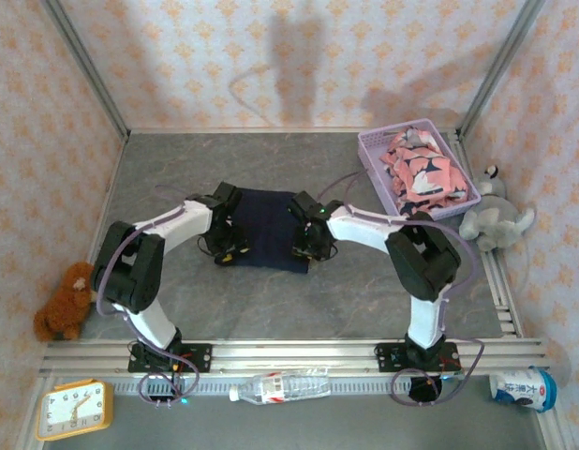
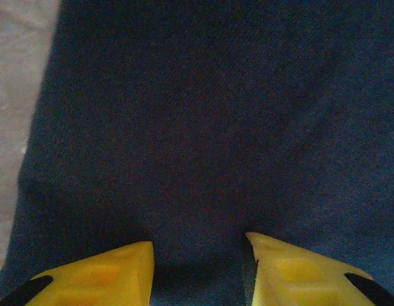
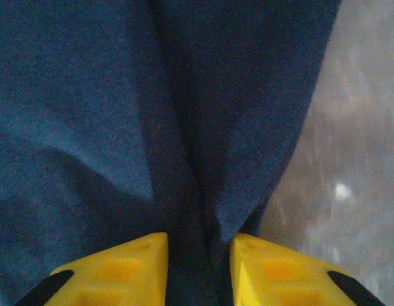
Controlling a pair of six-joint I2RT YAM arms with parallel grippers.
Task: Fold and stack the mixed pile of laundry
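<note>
The dark navy cloth (image 1: 269, 228) lies flat as a rectangle on the grey table between both arms. My left gripper (image 1: 230, 249) is at its near left corner. In the left wrist view the yellow fingers (image 2: 111, 274) are just above the navy cloth (image 2: 210, 127), open with the dark fabric showing between them. My right gripper (image 1: 306, 249) is at the near right corner, and its open fingers (image 3: 280, 271) straddle a raised ridge of navy cloth (image 3: 197, 191). The salmon-pink shark-print cloth (image 1: 423, 174) lies crumpled in the lavender basket (image 1: 376, 155).
A grey plush elephant (image 1: 496, 221) leans at the right wall beside the basket. A brown teddy (image 1: 65, 300) sits at the left edge. Along the near rail lie a yellow clock (image 1: 74, 409), a plastic bottle (image 1: 280, 386) and a carton (image 1: 526, 389).
</note>
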